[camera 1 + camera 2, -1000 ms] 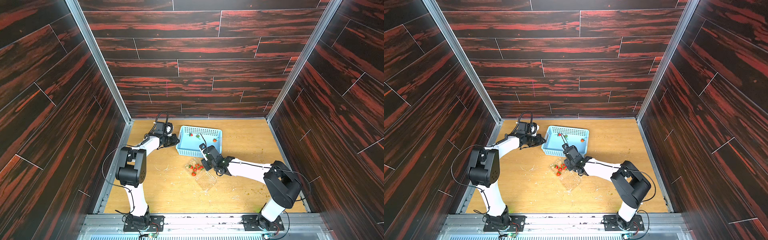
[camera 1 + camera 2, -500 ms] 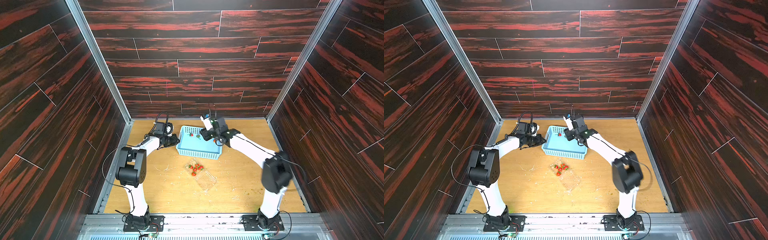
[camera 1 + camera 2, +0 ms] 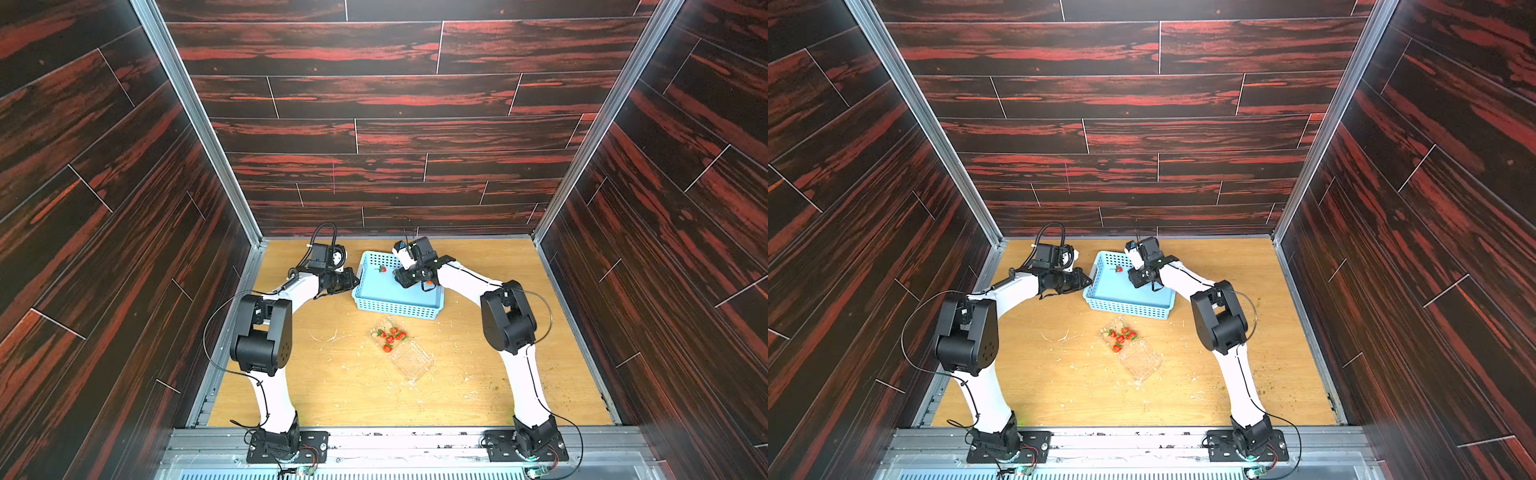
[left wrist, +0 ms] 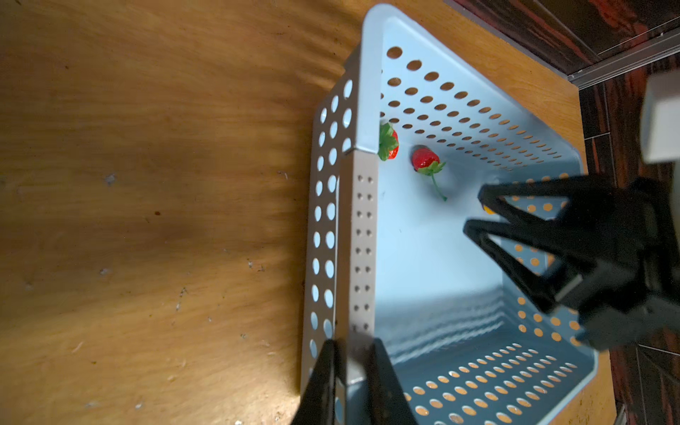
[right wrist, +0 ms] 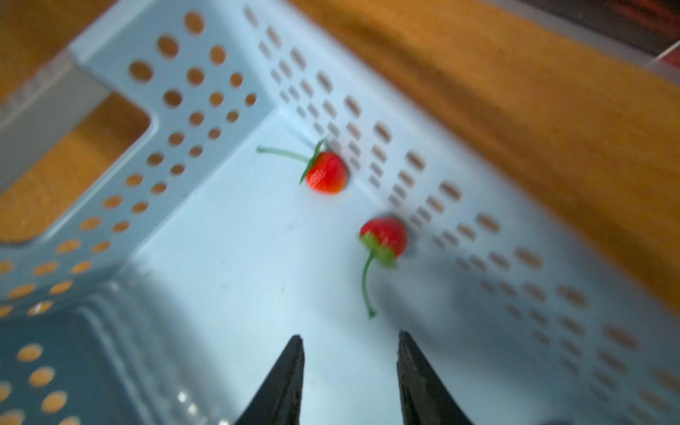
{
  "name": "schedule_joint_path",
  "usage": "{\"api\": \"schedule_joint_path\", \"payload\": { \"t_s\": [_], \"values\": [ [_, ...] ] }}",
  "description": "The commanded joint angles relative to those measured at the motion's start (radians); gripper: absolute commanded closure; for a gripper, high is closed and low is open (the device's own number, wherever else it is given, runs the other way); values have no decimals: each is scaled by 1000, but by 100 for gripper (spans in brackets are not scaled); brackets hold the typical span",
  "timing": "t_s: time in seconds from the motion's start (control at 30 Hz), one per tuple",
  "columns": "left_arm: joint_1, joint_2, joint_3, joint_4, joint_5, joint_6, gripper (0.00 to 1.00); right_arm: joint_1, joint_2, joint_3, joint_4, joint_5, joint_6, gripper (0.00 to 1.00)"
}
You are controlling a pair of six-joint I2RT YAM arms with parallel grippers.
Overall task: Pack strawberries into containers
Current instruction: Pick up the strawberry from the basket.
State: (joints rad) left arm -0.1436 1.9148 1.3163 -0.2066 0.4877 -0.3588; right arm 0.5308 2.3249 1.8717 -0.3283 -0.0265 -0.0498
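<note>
Red, the nearer strawberry (image 5: 384, 237) in the blue basket (image 5: 220, 257) lies, we find, just ahead of the right gripper (image 5: 350, 335); jaws parted, empty, stem trailing toward them.

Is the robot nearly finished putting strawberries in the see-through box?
Partway. Done: several strawberries lie in the clear box. In hand: the left gripper clamps the wall of the blue basket, and the right gripper hangs open and empty over its floor. Left: at least two berries in the basket, and the box stands open.
</note>
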Motion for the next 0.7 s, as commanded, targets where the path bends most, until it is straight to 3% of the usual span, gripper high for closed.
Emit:
{"api": "schedule_joint_path", "payload": {
  "t_s": [0.0,0.2,0.4,0.67],
  "values": [
    [-4,-68,15,-11,13,9,90,-11,83,92,-41,-27,-7,58],
    [-4,-73,20,-23,8,12,90,-20,161,197,-75,-87,16,61],
    [-5,-62,29,-27,9,14,91,-20,167,186,-77,-130,22,61],
    [-5,-66,32,-29,8,13,90,-10,230,266,-144,-80,-3,64]
  ]
}}
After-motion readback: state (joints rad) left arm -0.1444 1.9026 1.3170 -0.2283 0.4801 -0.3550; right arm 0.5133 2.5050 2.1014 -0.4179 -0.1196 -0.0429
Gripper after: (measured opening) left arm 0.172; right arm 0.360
